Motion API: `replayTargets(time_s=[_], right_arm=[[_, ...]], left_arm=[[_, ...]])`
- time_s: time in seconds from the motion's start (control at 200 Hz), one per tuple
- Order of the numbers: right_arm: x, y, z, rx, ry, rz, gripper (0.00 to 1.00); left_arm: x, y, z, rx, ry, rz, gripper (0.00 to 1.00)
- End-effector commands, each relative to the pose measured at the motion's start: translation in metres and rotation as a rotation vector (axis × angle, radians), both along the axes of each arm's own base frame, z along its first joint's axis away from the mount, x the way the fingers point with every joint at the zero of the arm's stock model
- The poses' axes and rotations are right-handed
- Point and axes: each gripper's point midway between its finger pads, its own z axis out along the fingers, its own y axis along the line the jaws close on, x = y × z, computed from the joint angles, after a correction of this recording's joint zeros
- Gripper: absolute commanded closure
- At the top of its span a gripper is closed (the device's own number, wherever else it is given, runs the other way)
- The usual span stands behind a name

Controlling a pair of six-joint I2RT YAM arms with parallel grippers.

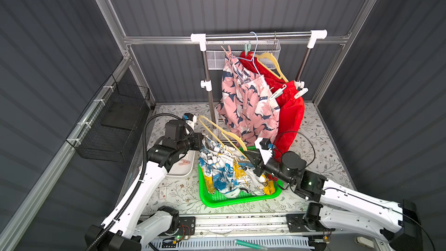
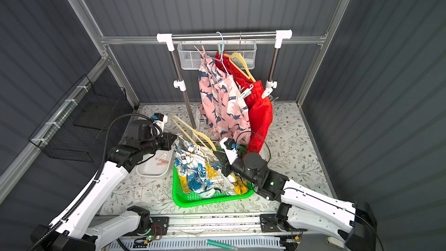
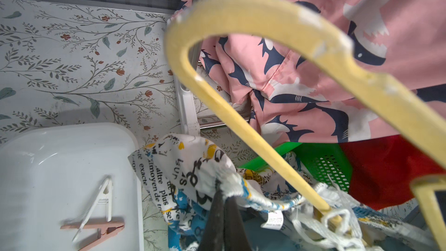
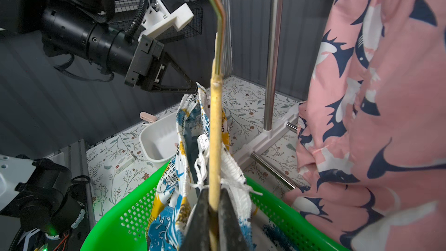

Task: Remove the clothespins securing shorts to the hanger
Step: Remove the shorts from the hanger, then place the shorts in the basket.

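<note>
- Left gripper (image 1: pixel 202 139), left of centre in both top views: jaws closed on the elastic waistband of the white printed shorts (image 1: pixel 225 172).
- The left wrist view confirms this. Its black fingers (image 3: pixel 217 211) are pinched together with the waistband edge between them.
- Right gripper (image 1: pixel 252 159), centre of frame: jaws clamped on the yellow hanger (image 1: pixel 218 130).
- Only the right wrist view shows the hanger bar rising straight out from between the fingers (image 4: pixel 200 218), with the white drawstring (image 4: pixel 200 165) tangled about it.
- Most of the printed shorts sag into the green basket (image 1: pixel 217 201), lower centre.
- Loose pegs: the left wrist view shows a white clothespin (image 3: pixel 102 199) lying crossed over a pink clothespin (image 3: pixel 101 229) in the white tray (image 3: pixel 48 155).
- The top views give only the pink one, beside the left arm.
- On the clothes rail (image 1: pixel 258 35), upper centre of the top views:
  - a pale pink peg (image 1: pixel 226 51) tops the pink bird-print shorts (image 1: pixel 243 109);
  - a mint green peg (image 1: pixel 246 49) sits above the red shorts (image 1: pixel 290 112);
  - a mint hooked peg (image 1: pixel 277 94) sits where the pink and red pairs meet;
  - a white peg (image 1: pixel 300 92) is at the right end of the red waistband.
- Neither wrist view shows these four pegs.
</note>
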Motion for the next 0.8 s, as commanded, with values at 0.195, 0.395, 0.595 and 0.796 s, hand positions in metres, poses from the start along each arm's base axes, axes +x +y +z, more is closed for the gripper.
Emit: replayTargets(time_s=[0.195,0.395,0.595,0.796], right_arm=[[0.028,0.022,0.045,0.126,-0.042,-0.027,1.00],[0.048,0.044,0.050,0.147,-0.058,-0.027,1.00],[0.065,0.064,0.066,0.203,-0.084,-0.011,1.00],[0.080,0.075,0.091,0.254,-0.121,-0.010,1.00]], left_arm=[[-0.025,-0.027,0.008,-0.039,-0.053,-0.045,1.00],[-0.040,-0.029,0.008,-0.099,-0.063,-0.054,1.00],[-0.048,-0.036,-0.002,-0.096,-0.052,-0.074,1.00],[-0.053,-0.053,-0.026,-0.053,-0.028,-0.108,1.00]])
